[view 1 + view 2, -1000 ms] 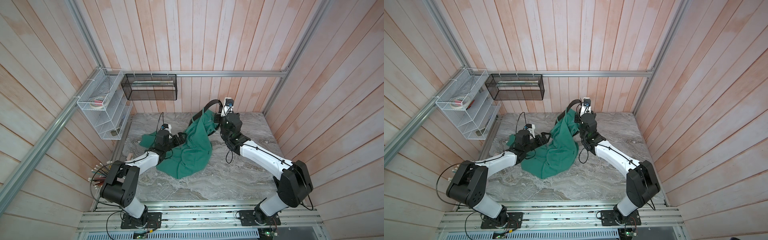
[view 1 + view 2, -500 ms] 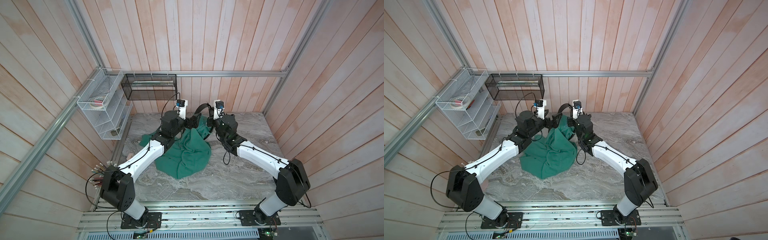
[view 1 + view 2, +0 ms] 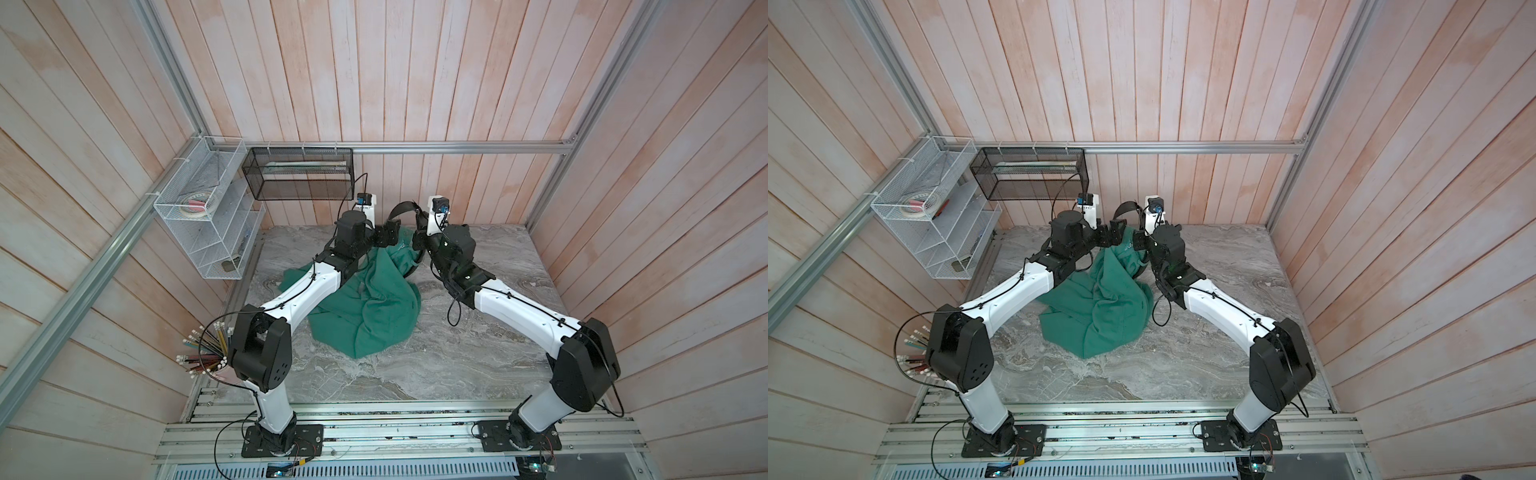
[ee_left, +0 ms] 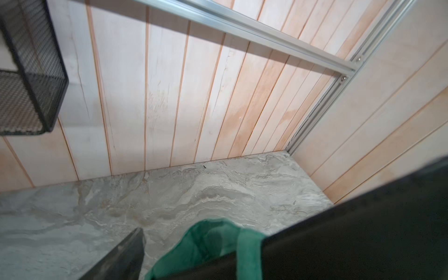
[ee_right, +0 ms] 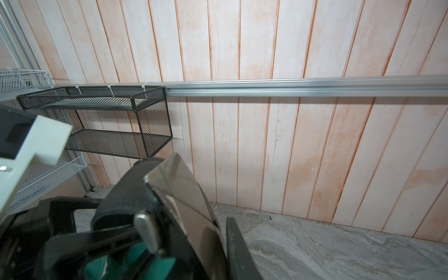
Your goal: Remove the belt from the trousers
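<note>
table [image 3: 478, 365]: a flat grey top that looks like stone.
walls [image 3: 415, 83]: pale wood planks on the back and both sides.
metal bar [image 3: 457, 147]: a shiny silver bar that runs across the back wall.
black basket [image 3: 297, 189]: made of mesh, it hangs from the metal bar near the back left corner. A long pale thing [image 3: 305, 165] lies inside, too blurry to name.
white rack [image 3: 216, 245]: a wire rack with shelves on the left wall, just beside the black basket.
tape roll [image 3: 192, 211]: it lies flat on the top shelf of the white rack, with a small pink thing [image 3: 196, 203] on it.
pencils [image 3: 208, 353]: a bunch fanned out at the front left corner of the table.
front rails [image 3: 395, 432]: silver rails along the front edge of the table.
</note>
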Motion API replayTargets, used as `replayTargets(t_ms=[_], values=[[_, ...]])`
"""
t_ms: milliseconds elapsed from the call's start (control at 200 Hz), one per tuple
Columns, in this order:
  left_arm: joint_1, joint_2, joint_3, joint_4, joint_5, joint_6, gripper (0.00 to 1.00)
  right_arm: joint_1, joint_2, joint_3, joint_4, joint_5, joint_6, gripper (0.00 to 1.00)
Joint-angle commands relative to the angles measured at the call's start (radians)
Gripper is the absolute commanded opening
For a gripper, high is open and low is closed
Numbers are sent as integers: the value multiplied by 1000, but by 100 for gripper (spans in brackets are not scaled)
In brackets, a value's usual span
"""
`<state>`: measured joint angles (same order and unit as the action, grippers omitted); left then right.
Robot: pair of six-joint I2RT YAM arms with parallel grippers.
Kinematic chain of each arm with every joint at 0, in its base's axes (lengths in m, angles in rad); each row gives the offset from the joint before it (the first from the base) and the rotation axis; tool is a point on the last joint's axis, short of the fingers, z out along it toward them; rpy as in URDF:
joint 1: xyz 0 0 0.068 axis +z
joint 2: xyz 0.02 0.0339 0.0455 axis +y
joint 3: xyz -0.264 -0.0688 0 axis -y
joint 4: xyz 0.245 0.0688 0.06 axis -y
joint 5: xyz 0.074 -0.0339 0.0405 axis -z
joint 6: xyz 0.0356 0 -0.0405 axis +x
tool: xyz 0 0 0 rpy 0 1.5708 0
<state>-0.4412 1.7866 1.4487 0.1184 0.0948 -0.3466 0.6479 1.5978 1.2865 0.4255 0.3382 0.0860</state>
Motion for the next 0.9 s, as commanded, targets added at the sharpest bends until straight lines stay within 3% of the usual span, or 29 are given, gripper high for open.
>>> replayTargets(t_ms=[0,155,265,445,595,815,895], values=[[58,-7,-165,33,10,-173,96,-49,-113,-11,111,-1,128,0],[45,-81,-411,165,26,-251,96,-87,-118,-7,102,-113,150,0],[19,-139,-471,213,-8,-210,96,-85,-91,12,83,-187,143,0],[-23,-243,-443,252,-105,29,98,-47,-51,43,35,-242,62,0],[-57,-255,-389,274,-120,212,100,-34,-49,30,13,-265,62,0],[-66,-163,-245,201,-127,237,100,-26,-61,4,-14,-293,61,0],[-64,-146,-195,176,-132,235,95,-27,-71,-12,-19,-296,46,0]])
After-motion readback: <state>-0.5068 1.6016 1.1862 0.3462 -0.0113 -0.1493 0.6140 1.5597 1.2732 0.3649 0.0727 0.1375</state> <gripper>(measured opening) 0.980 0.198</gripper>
